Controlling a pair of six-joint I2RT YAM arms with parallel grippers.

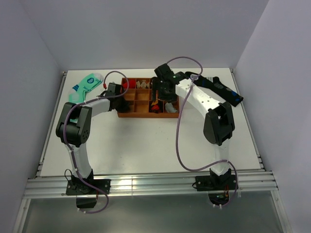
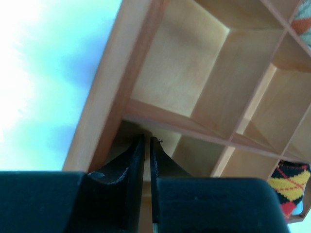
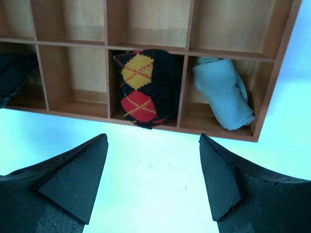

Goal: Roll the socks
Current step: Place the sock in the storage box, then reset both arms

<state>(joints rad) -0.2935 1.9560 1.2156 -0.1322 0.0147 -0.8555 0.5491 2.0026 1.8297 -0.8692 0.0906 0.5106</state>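
Here a white table (image 1: pixel 146 145) meets pale walls (image 1: pixel 146 34); left jaws narrow, right jaws wide.

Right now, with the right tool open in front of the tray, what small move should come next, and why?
Probably draw the right tool back and up, away from the wooden tray. Its jaws stand open and empty, and the rolled argyle sock already sits in its compartment, beside the mint sock.
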